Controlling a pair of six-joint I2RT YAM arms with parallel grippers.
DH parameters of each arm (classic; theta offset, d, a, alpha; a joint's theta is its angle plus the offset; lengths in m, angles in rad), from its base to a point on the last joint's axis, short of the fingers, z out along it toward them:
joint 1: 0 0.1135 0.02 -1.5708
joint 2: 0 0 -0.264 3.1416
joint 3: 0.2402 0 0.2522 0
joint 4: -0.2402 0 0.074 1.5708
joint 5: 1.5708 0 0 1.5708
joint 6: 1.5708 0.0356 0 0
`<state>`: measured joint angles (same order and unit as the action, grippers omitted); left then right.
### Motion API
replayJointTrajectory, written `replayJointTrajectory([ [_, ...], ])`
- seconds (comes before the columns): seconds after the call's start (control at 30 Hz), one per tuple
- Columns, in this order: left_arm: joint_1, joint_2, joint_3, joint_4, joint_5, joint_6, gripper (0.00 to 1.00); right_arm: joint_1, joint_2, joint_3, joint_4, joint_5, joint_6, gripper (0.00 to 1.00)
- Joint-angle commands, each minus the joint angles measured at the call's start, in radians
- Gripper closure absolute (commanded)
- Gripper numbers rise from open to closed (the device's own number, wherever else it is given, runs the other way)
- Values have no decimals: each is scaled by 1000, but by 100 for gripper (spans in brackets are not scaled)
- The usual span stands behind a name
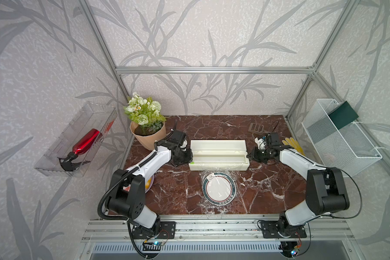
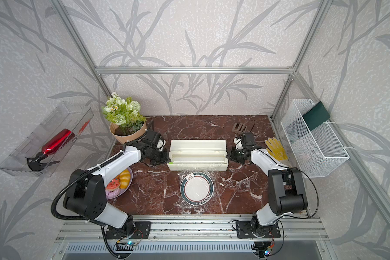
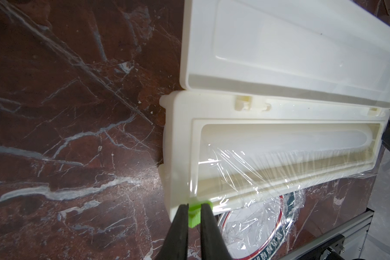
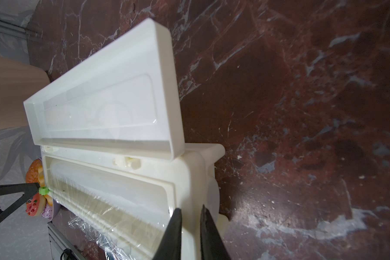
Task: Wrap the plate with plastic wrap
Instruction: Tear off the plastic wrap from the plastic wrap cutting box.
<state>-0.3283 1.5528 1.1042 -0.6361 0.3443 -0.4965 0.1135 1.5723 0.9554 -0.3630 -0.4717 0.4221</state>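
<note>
The plate (image 1: 221,202) (image 2: 197,202), white with a dark green rim, lies at the table's front centre under crinkly plastic wrap (image 1: 218,172) (image 3: 257,162). The film runs from the open cream dispenser box (image 1: 218,165) (image 4: 196,171) just behind the plate down over it. My left gripper (image 3: 194,206) is at the box's left front corner, shut on the small green tab (image 3: 195,215) (image 4: 43,191). My right gripper (image 4: 190,208) (image 1: 249,155) hovers at the box's right end. Its jaws stand a narrow gap apart with only the box's top showing between them.
A flower pot (image 1: 148,135) stands behind my left arm, and a purple plate of pastries (image 2: 119,182) lies partly under it. A yellow glove (image 2: 275,148) and a brown slotted piece (image 1: 256,128) lie at the back right. A wire basket (image 1: 340,139) hangs on the right frame.
</note>
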Motion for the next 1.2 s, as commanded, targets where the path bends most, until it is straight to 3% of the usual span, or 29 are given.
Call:
replayJointTrajectory([
  [0.0, -8, 2, -13, -16, 11, 17, 86, 9, 31, -15, -24, -12, 3, 83],
  [1.17, -89, 84, 4, 27, 25, -37, 89, 17, 31, -47, 1, -25, 21, 84],
])
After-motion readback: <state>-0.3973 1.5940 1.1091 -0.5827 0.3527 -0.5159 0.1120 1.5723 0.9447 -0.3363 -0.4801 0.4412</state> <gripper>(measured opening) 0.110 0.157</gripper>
